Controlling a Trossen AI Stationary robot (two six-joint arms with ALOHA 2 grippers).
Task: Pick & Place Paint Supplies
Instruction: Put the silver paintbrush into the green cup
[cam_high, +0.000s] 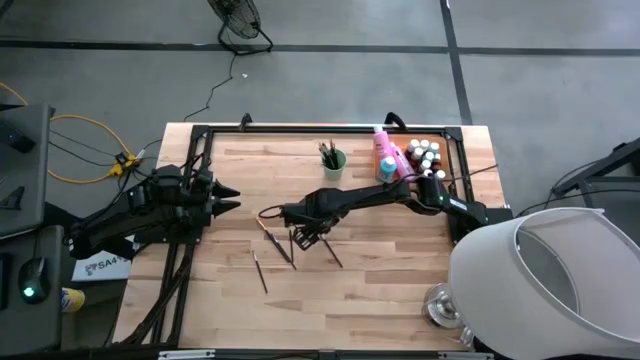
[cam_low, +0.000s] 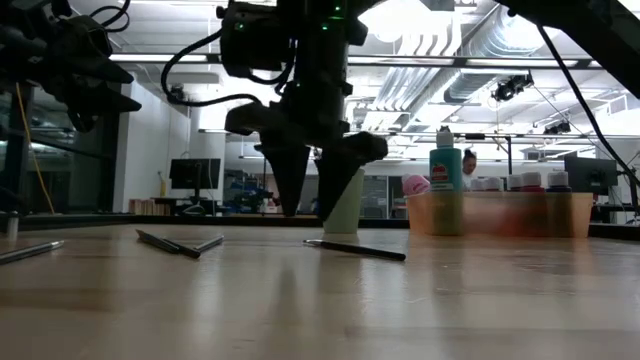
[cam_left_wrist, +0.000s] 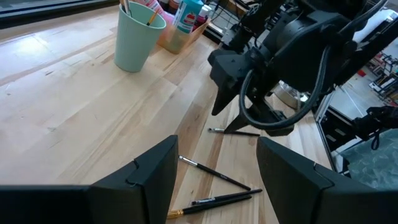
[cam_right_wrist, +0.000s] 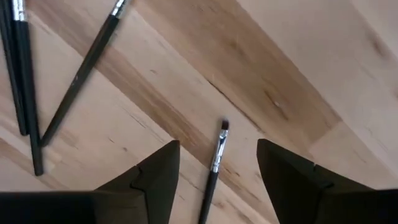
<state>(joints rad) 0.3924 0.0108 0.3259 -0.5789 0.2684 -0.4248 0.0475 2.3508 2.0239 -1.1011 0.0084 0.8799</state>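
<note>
My right gripper (cam_high: 305, 237) hangs open over the table's middle, fingers pointing down, a little above the wood in the low view (cam_low: 315, 205). A thin dark brush (cam_right_wrist: 215, 163) lies flat on the table between its fingers, untouched. Other brushes lie nearby (cam_high: 275, 240), (cam_high: 259, 271), (cam_high: 333, 253), and three show in the right wrist view (cam_right_wrist: 81, 68). Small pale-capped bottles (cam_high: 425, 155), pink bottles (cam_high: 384, 152) and a teal bottle (cam_high: 388, 170) stand in the orange tray (cam_low: 500, 215). My left gripper (cam_high: 232, 200) waits open at the table's left.
A light green cup (cam_high: 333, 163) holding brushes stands at the far middle, left of the orange tray (cam_high: 446, 138). A black frame (cam_high: 300, 128) runs along the far edge. A white lampshade-like object (cam_high: 545, 280) sits at the near right corner.
</note>
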